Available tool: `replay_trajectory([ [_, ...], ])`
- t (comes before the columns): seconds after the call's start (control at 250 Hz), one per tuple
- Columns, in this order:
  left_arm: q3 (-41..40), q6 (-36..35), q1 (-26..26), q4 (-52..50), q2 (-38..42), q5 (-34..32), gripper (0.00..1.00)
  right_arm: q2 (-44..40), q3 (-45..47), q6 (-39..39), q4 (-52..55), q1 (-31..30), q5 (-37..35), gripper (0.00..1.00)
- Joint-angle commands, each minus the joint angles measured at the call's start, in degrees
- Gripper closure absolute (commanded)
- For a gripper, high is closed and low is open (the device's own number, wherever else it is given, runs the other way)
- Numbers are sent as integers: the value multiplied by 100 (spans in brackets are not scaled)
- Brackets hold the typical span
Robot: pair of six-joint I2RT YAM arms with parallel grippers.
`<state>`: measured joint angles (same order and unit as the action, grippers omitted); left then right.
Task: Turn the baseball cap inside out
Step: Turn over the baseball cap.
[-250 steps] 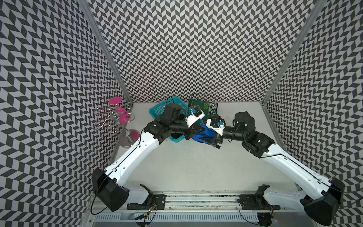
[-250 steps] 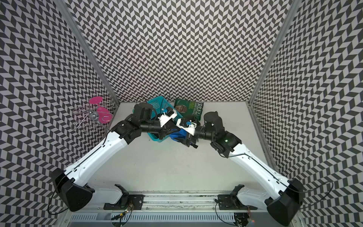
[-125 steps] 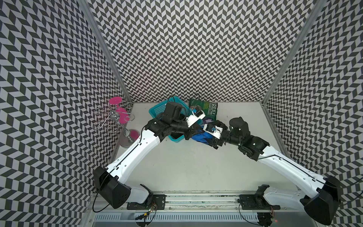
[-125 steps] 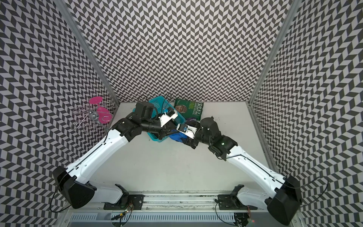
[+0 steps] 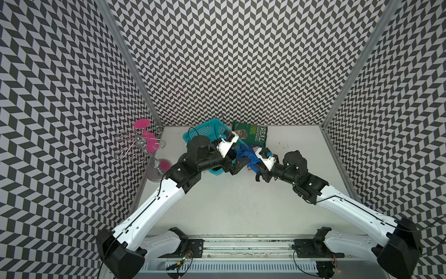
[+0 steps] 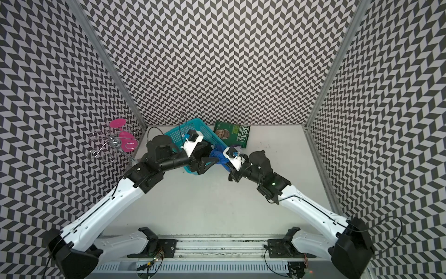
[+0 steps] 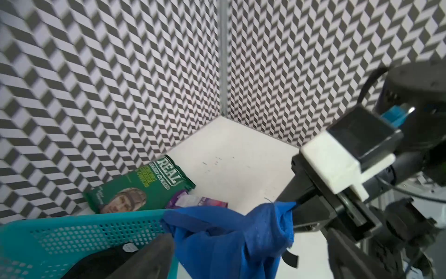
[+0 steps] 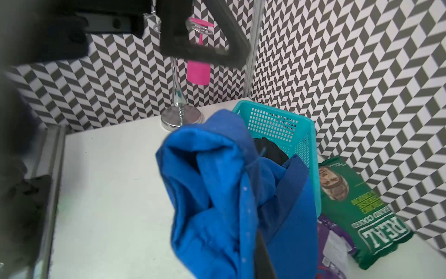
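Arms reach over the white desk [image 5: 229, 205] from its near edge. Right pincer [image 7: 295, 207] is clamped on a fold of the crumpled blue fabric baseball cap [image 5: 245, 155], which hangs from it just beside the teal perforated plastic basket [image 5: 205, 126]. Left pincer [image 6: 205, 165] stands with jaws spread next to the cap, gripping nothing. Farther back, a green crisp bag [image 5: 253, 134] lies against the patterned back wall, with a small purple packet [image 7: 205, 200] at its edge.
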<state>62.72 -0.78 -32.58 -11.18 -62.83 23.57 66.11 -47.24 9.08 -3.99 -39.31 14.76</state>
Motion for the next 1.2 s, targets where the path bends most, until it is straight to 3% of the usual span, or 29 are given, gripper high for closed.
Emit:
replay_trajectory([
  [0.0, -482, 1236, 322, 1696, 372, -523, 0, -207, 110, -1518, -1433, 253, 498, 100],
  [0.26, -1113, 2774, 1210, 2325, 404, 247, 0, 107, -294, -4627, -3587, 1927, 3322, 100],
  [0.377, -1337, 3385, 1269, 3310, 257, 984, 0, 329, -770, -5769, -4348, 2102, 4229, 100],
  [0.509, -1396, 4120, 1268, 4389, -113, 1772, 3, 476, -1206, -6809, -5057, 2102, 4693, 100],
  [0.741, -1227, 5306, 1169, 6534, -706, 2896, 22, 455, -1731, -7433, -5256, 2085, 4954, 100],
  [0.989, -701, 4872, 893, 6205, -954, 3333, 37, 526, -2012, -7681, -5323, 2016, 5059, 100],
  [1.198, -503, 5214, 723, 6842, -1243, 3332, 46, 533, -2077, -7743, -5313, 1936, 5084, 100],
])
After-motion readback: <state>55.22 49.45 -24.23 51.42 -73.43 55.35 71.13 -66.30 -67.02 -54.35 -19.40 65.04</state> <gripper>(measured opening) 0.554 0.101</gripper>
